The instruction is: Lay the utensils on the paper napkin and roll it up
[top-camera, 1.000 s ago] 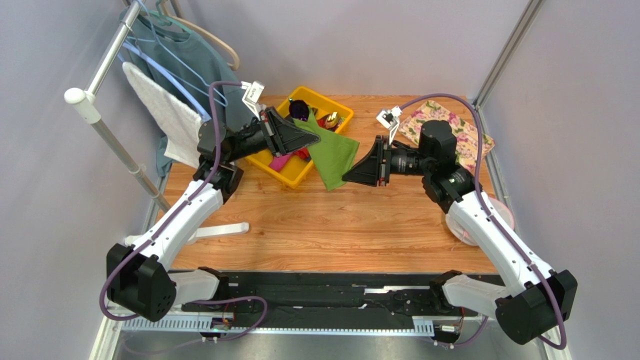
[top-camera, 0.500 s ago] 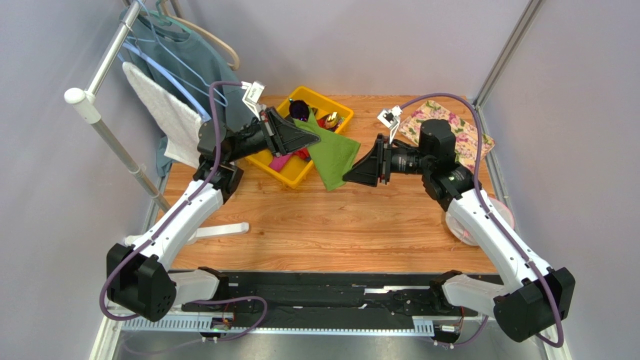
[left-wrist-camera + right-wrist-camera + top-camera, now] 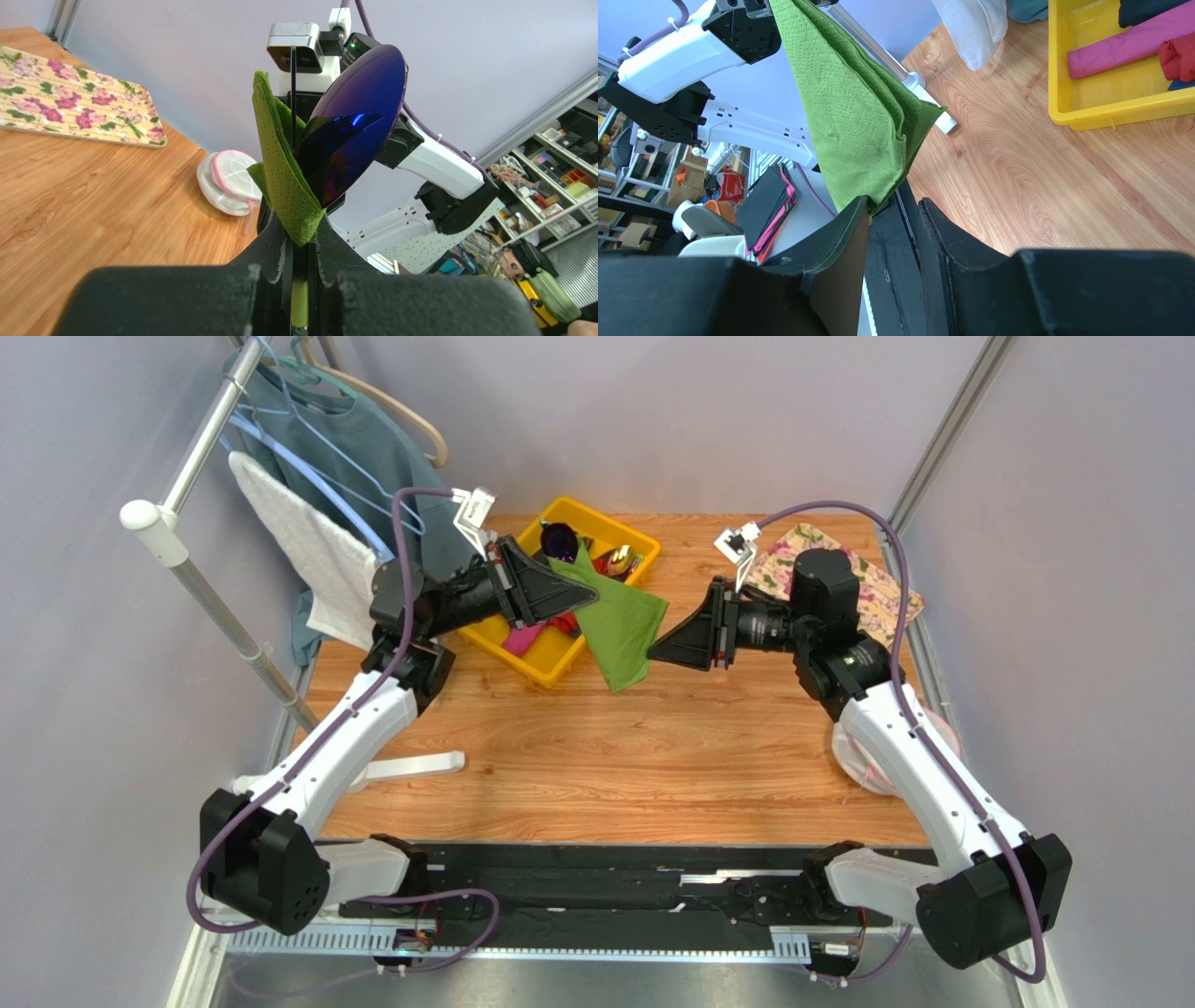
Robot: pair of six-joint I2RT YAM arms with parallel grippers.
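Observation:
The green paper napkin [image 3: 624, 623] hangs folded in the air over the table, beside the yellow bin. My left gripper [image 3: 578, 588] is shut on its upper corner; in the left wrist view the napkin [image 3: 281, 161] stands up from the closed left gripper [image 3: 305, 241]. My right gripper [image 3: 657, 654] is open at the napkin's lower right edge. In the right wrist view the napkin [image 3: 857, 119] has its bottom corner against the left finger of the right gripper [image 3: 894, 203], with a clear gap between the jaws. Utensils lie in the bin: a gold head [image 3: 617, 557] shows, and there is a rolled pink cloth too.
The yellow bin [image 3: 550, 669] sits at the back left of the wooden table. The floral mat [image 3: 842, 567] lies at the back right. A white and pink bundle [image 3: 870, 763] sits at the right edge. A clothes rack with a white towel [image 3: 309, 546] stands on the left.
My right gripper has moved slightly toward the back of the table, still at the napkin's lower right edge. The left gripper and the napkin have stayed in place.

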